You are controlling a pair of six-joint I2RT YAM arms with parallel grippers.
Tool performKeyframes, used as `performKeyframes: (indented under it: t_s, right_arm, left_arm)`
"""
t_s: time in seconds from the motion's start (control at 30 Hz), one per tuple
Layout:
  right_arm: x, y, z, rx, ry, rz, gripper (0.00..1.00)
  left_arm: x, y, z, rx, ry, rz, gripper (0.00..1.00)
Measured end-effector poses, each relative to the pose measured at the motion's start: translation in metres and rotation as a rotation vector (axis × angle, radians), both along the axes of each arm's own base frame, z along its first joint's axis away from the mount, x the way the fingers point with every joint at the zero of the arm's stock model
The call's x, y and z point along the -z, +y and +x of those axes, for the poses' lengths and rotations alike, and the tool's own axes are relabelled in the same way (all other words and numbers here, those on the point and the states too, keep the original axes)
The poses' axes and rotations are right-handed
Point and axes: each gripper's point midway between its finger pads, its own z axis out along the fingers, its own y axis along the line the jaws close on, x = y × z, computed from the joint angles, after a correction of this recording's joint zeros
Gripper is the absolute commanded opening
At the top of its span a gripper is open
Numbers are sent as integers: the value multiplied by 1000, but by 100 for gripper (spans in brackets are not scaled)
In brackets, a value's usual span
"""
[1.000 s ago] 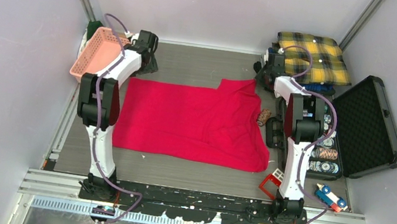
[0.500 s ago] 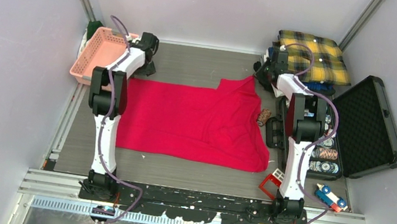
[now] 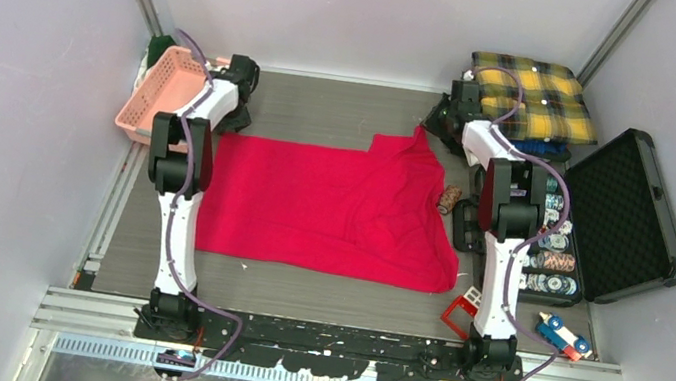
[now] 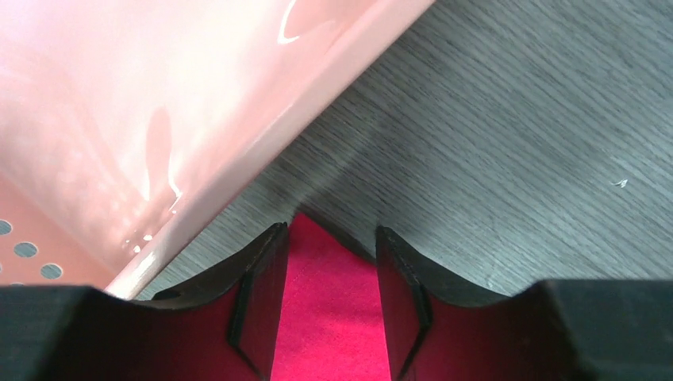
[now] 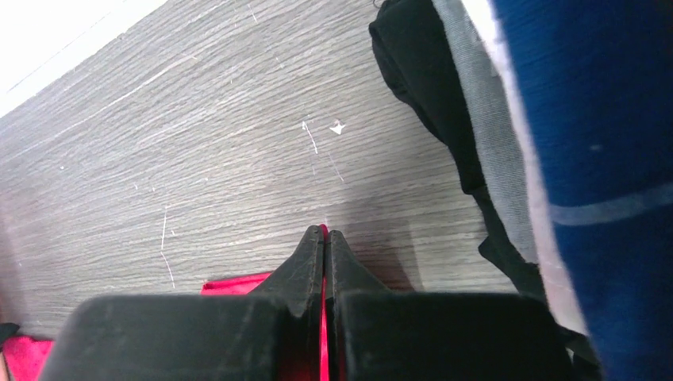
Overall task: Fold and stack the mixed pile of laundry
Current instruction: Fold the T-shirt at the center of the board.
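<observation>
Looking at the red T-shirt (image 3: pixel 331 212): it's spread flat mid-desk (image 3: pixel 326 108), with the far right corner bunched and pulled up toward the back. The yellow-and-black plaid shirt (image 3: pixel 535 99) sits folded at the far right corner, well apart from it. My guess is that's the stack base, so red is the one left to fold.

Each arm sits on one far corner of the red shirt, which reads as setup for a two-point lift that brings the far edge over toward the near side.

- Right tool (image 5: pixel 324 235): fingers pressed together, with a thin red sliver pinched between them. It has its corner.
- Left tool (image 4: pixel 331 235): jaws apart, straddling the pointed red corner. Not clamped yet.

The top view gives the layout, but the wrists cover both sets of fingers, so only the wrist cams show jaw state. The left wrist cam also shows the pink basket (image 4: pixel 159 119) wall just beside the left finger, so clearance is tight. The right wrist cam shows blue cloth (image 5: pixel 611 159) and dark fabric close on the right, and the arm mostly hides both from above.
</observation>
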Motion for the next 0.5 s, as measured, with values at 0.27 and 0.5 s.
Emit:
performKeyframes:
  t_s: [0.27,0.5]
  right_arm:
    - [5,12,-1,-32,15,-17,1]
    - [13,19,-5,-50,39,-25,1]
  left_arm:
    - [3,-2,-1,-9,5,-23,0]
    - [4,-3,-2,-3,9,-33,0]
